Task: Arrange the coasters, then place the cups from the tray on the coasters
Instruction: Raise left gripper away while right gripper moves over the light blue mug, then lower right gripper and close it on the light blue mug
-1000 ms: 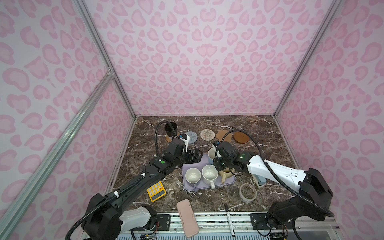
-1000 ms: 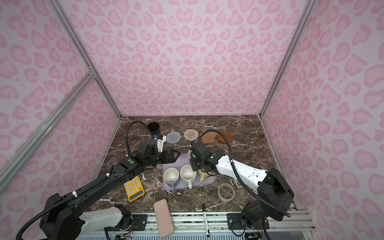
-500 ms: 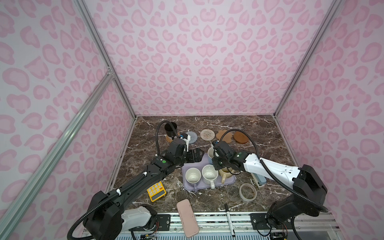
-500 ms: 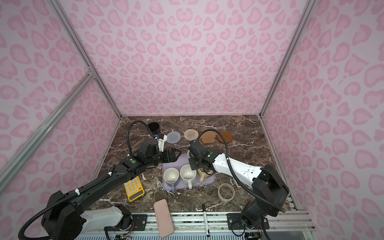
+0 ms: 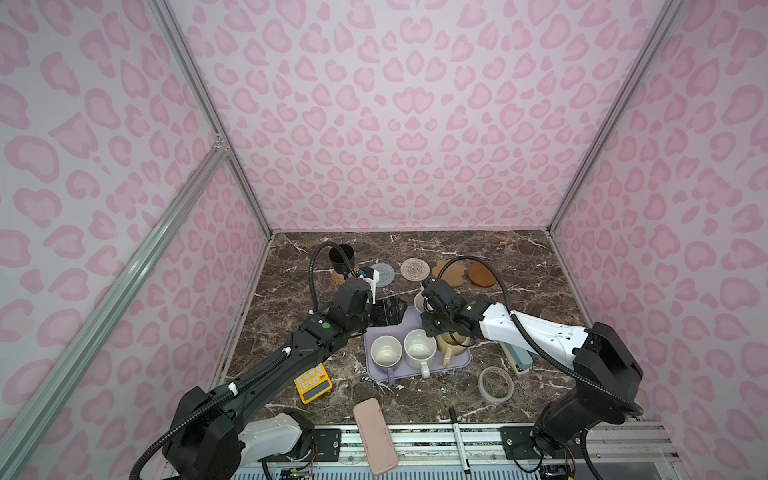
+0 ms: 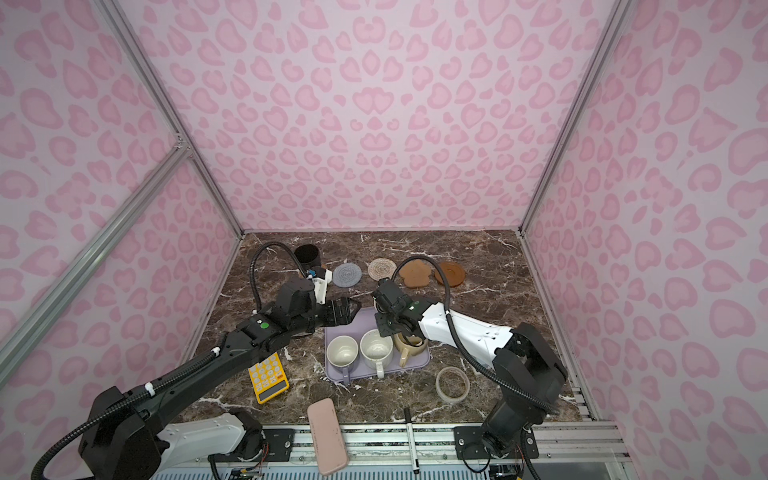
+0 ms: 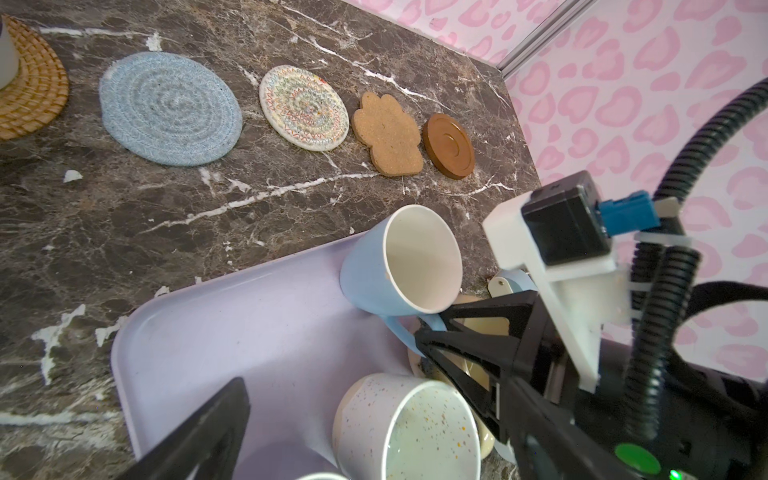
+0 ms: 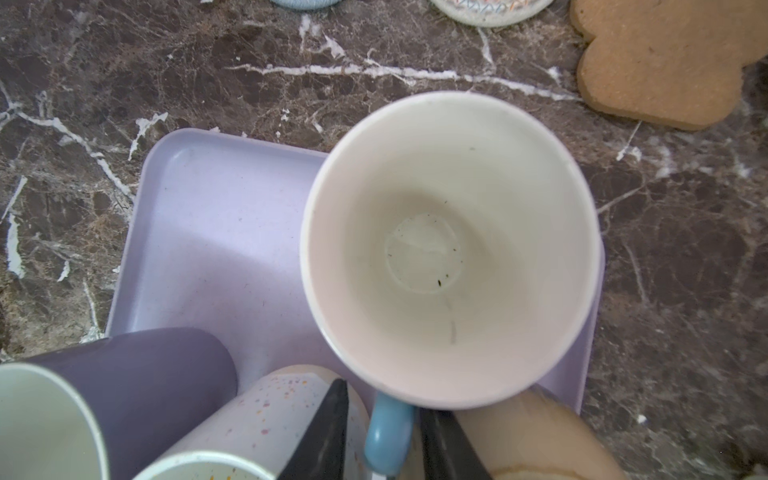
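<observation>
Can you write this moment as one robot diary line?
step: pick cup | right end effector: closed on light blue mug handle, tray corner | left end effector: open, empty | black mug: on orange woven coaster

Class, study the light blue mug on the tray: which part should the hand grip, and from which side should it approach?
Its handle, from above on the robot-facing side. The light blue mug stands opening-up, its flared body looks too wide, and the handle loop points toward the right hand.
</observation>
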Controlling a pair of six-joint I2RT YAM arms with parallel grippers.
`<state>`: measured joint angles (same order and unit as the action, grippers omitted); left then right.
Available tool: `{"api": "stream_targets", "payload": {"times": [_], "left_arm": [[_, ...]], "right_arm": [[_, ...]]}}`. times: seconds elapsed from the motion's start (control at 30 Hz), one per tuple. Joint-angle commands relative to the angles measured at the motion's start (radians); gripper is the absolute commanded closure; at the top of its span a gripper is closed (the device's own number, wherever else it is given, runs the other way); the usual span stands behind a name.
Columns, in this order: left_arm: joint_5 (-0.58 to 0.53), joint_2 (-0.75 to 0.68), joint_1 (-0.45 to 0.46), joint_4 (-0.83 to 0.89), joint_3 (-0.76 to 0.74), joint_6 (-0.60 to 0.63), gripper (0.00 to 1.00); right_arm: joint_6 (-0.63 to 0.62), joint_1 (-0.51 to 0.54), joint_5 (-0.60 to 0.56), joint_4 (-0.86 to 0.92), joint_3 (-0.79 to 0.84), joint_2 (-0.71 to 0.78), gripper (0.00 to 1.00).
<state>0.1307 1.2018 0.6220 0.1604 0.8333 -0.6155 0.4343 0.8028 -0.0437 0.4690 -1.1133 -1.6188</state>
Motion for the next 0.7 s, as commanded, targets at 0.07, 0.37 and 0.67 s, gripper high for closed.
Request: {"api": "stream_targets", "payload": {"times": [0.07,0.37,0.67], "left_arm": [[-0.007,-0.003,0.001,-0.031,-0.004,0.007,0.03],[-0.005,0.004,0.002,-0.048,-0.011,0.003,0.03],[-0.068,-0.03,0.002,-0.018,-0.024,0.0,0.03]], "right_arm": [[0.006,-0.004,-0.023,0.013,-0.021,-0.032,0.75],[0.001,-0.013,-0.026,0.011,-0.031,-0.062,0.72],[-0.009,-0.024,-0.026,-0.003,-0.053,-0.056,0.84]]}}
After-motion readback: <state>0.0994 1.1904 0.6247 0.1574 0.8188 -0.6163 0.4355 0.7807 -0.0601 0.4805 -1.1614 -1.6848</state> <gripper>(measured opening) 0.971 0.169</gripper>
